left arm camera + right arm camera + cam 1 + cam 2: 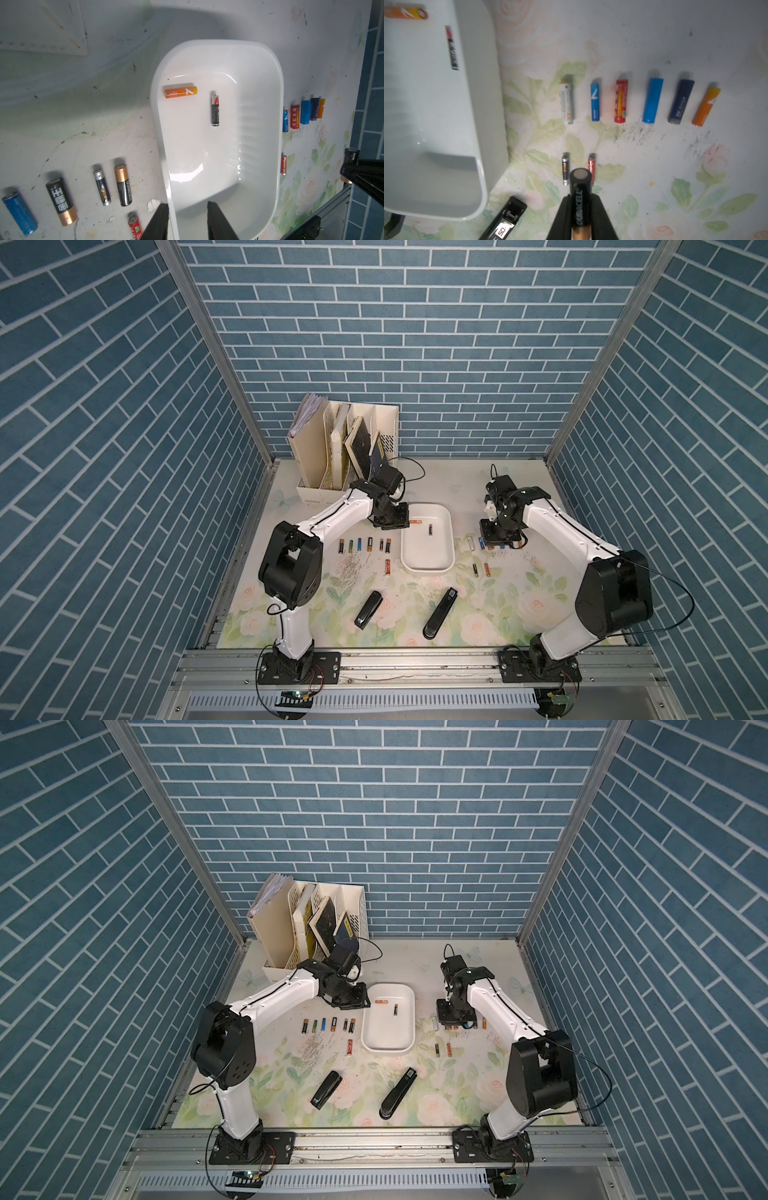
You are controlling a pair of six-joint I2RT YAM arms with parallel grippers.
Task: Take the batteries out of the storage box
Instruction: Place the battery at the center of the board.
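While the right hand grips a Duracell battery, batteries lie in rows on the bench either side of the storage box. Farther in, orange battery and black battery lie inside; left hand, jaws parted, straddles its wall.

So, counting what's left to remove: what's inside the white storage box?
Two batteries lie apart in the storage box: an orange battery and a black battery. The left tool straddles one rim, hiding a little of the inside there.

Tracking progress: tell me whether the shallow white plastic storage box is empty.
No: an orange cylindrical battery and a slim black battery lie inside the storage box.
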